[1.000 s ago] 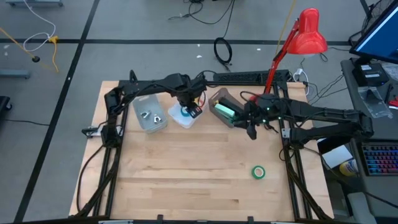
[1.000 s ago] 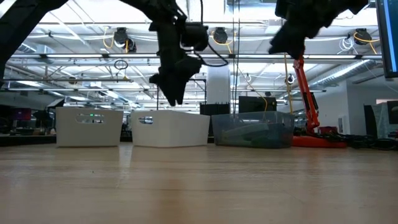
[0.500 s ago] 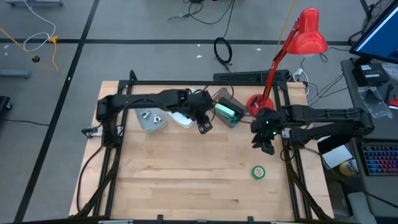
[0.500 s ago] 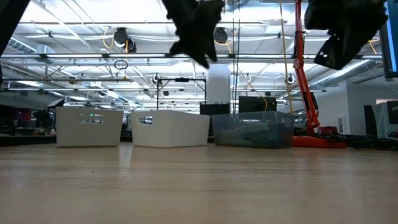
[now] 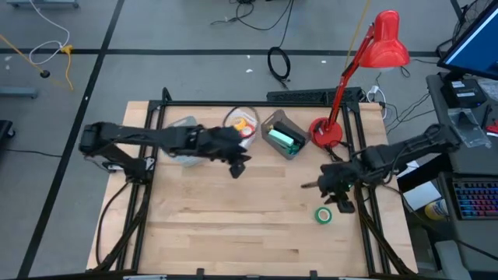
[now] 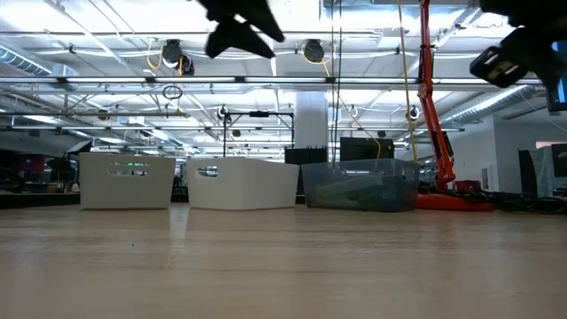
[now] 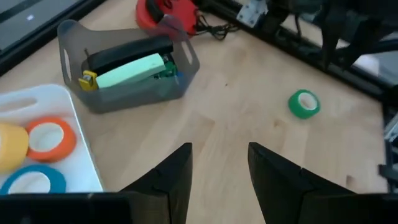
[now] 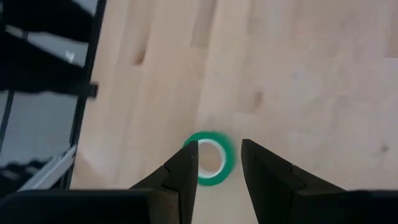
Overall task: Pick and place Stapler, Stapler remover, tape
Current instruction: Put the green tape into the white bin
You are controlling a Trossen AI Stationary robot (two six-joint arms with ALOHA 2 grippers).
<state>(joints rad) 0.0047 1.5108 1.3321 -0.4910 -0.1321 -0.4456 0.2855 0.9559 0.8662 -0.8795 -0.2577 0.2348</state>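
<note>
Green ring-shaped tape roll (image 8: pixel 210 158) lies flat on wooden desk (image 5: pixel 233 225), right gripper (image 8: pixel 216 163) spread above it. Likely light, stiff, prone to slide; pinch across rim.

Wide bare table (image 5: pixel 233 225) across the front and middle. Lone green tape (image 5: pixel 324 215) lies near the right edge, right gripper (image 5: pixel 336 189) just above it. Three bins (image 5: pixel 282 134) crowd the back edge, the red lamp (image 5: pixel 327 132) beside them. Left gripper (image 5: pixel 236 164) hangs mid-table, just in front of the bins.

Green tape roll (image 5: pixel 324 215) flat on bare table (image 5: pixel 233 225), apart from bins.
</note>
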